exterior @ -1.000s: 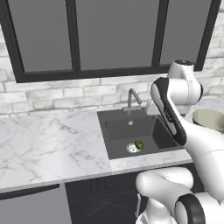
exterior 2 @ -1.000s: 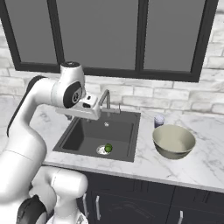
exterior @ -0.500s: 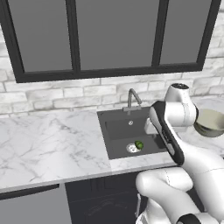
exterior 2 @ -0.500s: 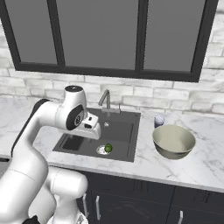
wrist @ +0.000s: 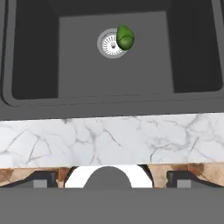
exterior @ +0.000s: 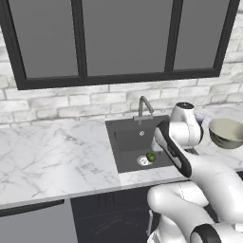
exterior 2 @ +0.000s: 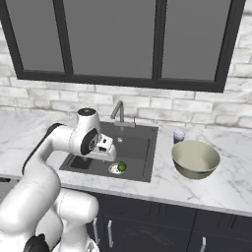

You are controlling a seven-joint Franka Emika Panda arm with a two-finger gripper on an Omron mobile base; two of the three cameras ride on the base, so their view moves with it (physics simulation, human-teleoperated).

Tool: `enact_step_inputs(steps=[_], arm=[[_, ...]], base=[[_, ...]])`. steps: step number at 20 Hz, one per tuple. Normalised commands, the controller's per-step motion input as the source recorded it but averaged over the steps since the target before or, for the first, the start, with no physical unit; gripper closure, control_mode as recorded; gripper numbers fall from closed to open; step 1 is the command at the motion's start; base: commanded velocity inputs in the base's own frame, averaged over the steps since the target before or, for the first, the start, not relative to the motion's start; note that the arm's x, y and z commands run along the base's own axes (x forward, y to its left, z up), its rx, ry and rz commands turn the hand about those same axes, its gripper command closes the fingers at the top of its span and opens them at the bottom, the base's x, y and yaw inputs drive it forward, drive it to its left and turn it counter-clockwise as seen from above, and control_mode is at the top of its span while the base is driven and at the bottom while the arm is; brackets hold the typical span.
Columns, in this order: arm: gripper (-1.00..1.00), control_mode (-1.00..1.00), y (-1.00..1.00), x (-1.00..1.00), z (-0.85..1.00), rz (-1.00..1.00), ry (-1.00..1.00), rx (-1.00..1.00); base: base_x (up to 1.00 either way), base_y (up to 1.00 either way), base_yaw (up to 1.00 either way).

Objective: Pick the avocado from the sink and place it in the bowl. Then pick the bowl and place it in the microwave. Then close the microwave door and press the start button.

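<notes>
Lower now over the sink (exterior 2: pixel 140 147) — tool (exterior 2: pixel 109 153) half hidden, spread unclear — avocado (wrist: pixel 125 37) beside drain (wrist: pixel 110 44).

Sink (wrist: pixel 192 52) open above avocado (wrist: pixel 125 37); faucet (exterior 2: pixel 118 111) at rear.

Green avocado (wrist: pixel 125 37) on the drain in dark sink (wrist: pixel 35 57), cream bowl (exterior 2: pixel 195 159) upright on counter right
</notes>
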Motion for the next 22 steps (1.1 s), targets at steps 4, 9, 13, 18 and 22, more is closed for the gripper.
enact_step_inputs(steps=[4, 9, 13, 18, 22], arm=[[-1.0, -1.0, -0.16, 0.97, -0.72, 0.04, 0.09, 0.0], [-1.0, -1.0, -0.26, 0.9, -0.62, 0.04, 0.12, 0.0], [-1.0, -1.0, -0.27, 0.76, -0.48, 0.03, 0.13, 0.0], [-1.0, -1.0, -0.1, 0.88, -0.44, 0.0, 0.12, 0.0], [-1.0, -1.0, 0.0, 0.93, -0.58, 0.0, 0.18, 0.0]], base=[[0.0, 0.0, 0.0], [0.0, 0.0, 0.0], [0.0, 0.0, 0.0], [0.0, 0.0, 0.0], [0.0, 0.0, 0.0]])
